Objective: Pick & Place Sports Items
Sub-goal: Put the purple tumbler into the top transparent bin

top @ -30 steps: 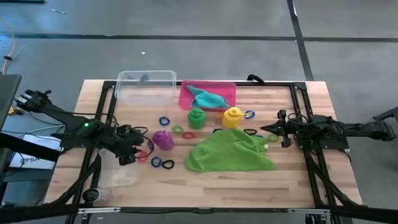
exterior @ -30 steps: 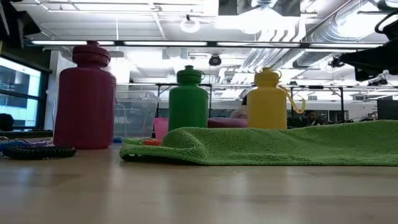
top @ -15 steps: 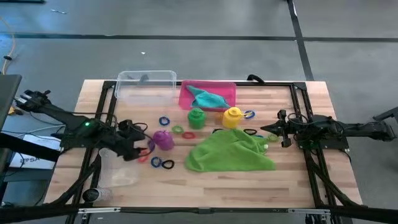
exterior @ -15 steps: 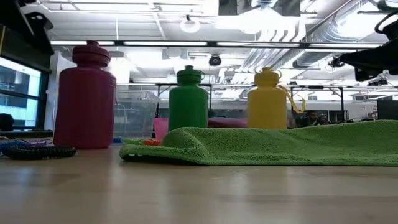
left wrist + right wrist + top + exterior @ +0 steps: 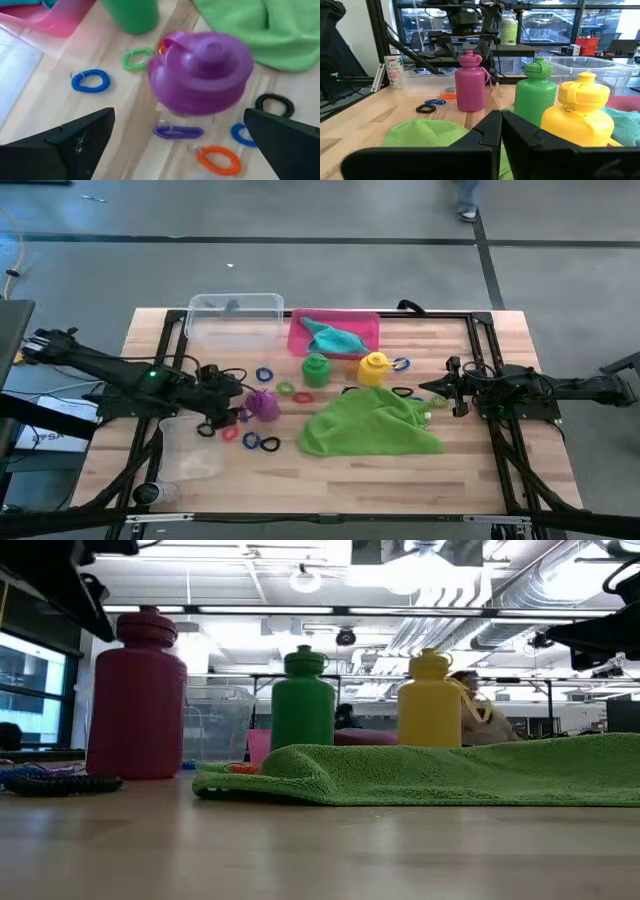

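A purple bottle [image 5: 262, 404] [image 5: 200, 70] stands upright on its base on the table. My left gripper [image 5: 220, 405] [image 5: 180, 150] hovers open just to its left and above it, with nothing between the fingers. The green bottle [image 5: 316, 367] and the yellow bottle [image 5: 374, 366] stand upright farther back. A teal cloth [image 5: 335, 338] lies in the pink tray [image 5: 368, 326]. The big green cloth [image 5: 370, 425] lies spread on the table. Several small rings [image 5: 90, 80] lie around the purple bottle. My right gripper [image 5: 440, 390] [image 5: 501, 135] waits shut at the table's right.
A clear tub [image 5: 235, 320] stands at the far left next to the pink tray. Another clear tub [image 5: 190, 458] sits at the near left, under my left arm. A black frame [image 5: 170, 360] runs around the work area. Bare wood lies along the near edge.
My left gripper has edged slightly toward the far edge, still beside the purple bottle. In the low view its arm now shows at the upper left. The bottles, the cloths and my right arm have kept still.
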Action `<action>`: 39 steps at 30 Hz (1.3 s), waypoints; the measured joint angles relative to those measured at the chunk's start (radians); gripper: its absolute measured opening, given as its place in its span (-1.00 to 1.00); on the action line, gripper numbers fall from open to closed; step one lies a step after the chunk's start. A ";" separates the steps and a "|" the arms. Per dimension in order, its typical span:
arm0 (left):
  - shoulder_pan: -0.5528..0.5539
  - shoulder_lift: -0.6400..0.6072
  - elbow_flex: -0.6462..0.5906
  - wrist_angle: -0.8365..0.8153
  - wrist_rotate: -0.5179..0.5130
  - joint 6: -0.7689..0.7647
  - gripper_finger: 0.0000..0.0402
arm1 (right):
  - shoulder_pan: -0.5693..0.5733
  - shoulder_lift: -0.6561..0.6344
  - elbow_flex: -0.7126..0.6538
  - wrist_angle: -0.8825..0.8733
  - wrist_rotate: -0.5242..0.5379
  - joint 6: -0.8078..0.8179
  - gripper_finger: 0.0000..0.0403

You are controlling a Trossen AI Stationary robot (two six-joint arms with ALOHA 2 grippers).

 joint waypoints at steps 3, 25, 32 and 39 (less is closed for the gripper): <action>0.014 0.023 0.000 0.057 0.000 0.017 0.79 | 0.000 0.000 0.000 0.000 0.000 0.000 -1.00; 0.118 0.145 0.000 0.260 0.077 0.123 0.79 | 0.000 0.000 0.000 0.000 0.000 0.000 -1.00; 0.118 0.144 0.000 0.250 0.096 0.123 0.79 | 0.000 0.000 0.000 0.000 0.000 0.000 -1.00; 0.118 0.143 0.000 0.227 0.106 0.123 0.79 | 0.000 0.000 0.000 0.000 0.000 0.000 -1.00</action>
